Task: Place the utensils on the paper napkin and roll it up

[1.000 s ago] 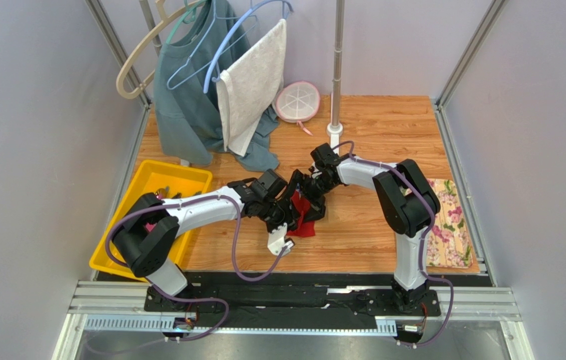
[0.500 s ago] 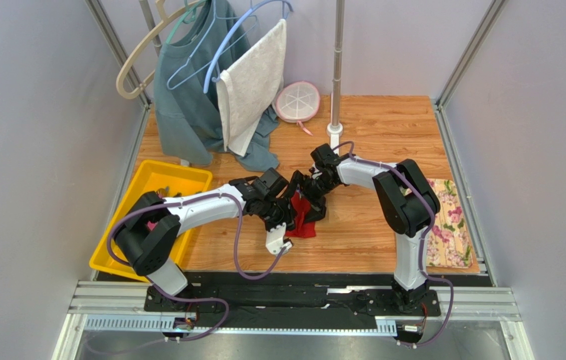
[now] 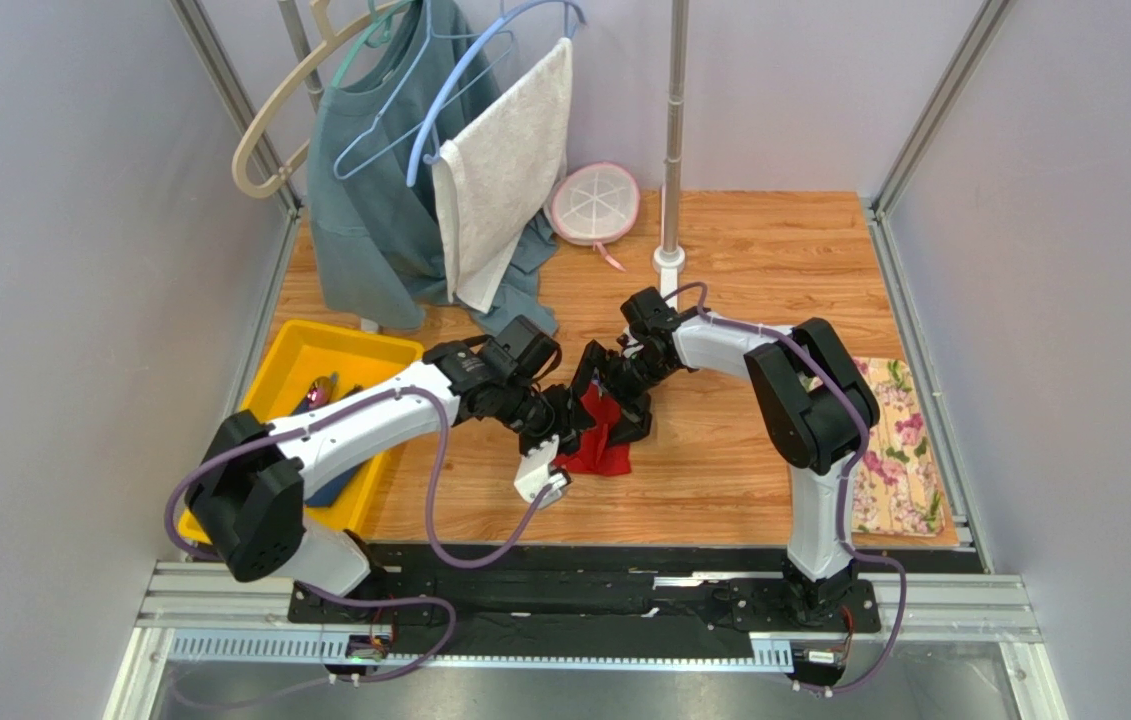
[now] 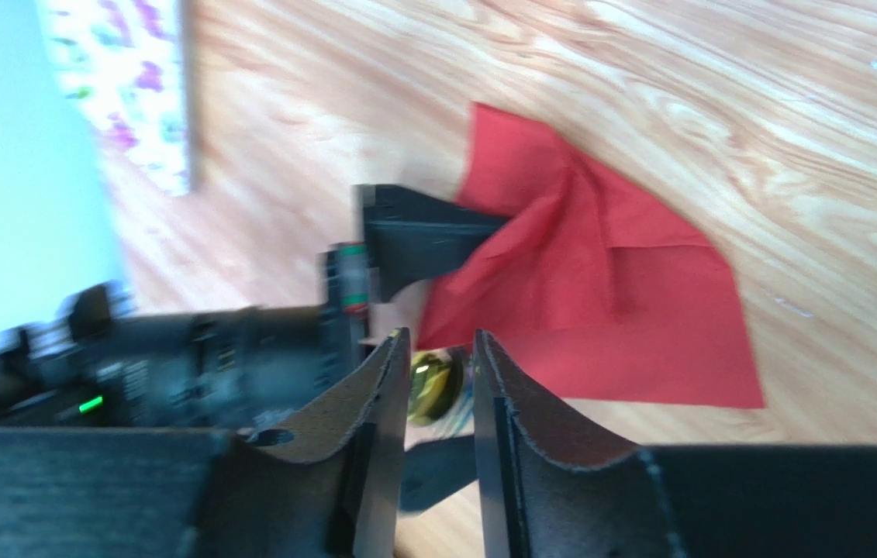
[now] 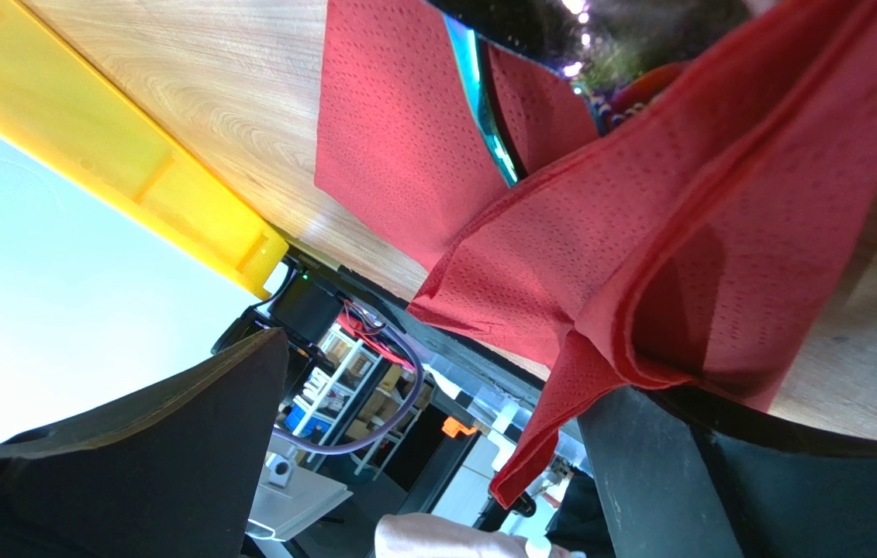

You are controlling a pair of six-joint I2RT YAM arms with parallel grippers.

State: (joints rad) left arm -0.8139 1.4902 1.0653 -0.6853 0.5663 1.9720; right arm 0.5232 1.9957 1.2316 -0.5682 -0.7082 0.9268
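Left gripper is empty; what looks like a gold utensil lies on the red napkin (fold draped over the spread right gripper).

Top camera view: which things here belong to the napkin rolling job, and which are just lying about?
Job in hand: red paper napkin; gold utensil lying on the napkin; right gripper, one finger under the napkin.

Lying about: yellow bin; floral cloth; white towel and teal shirt on hangers; round pink-rimmed dish.
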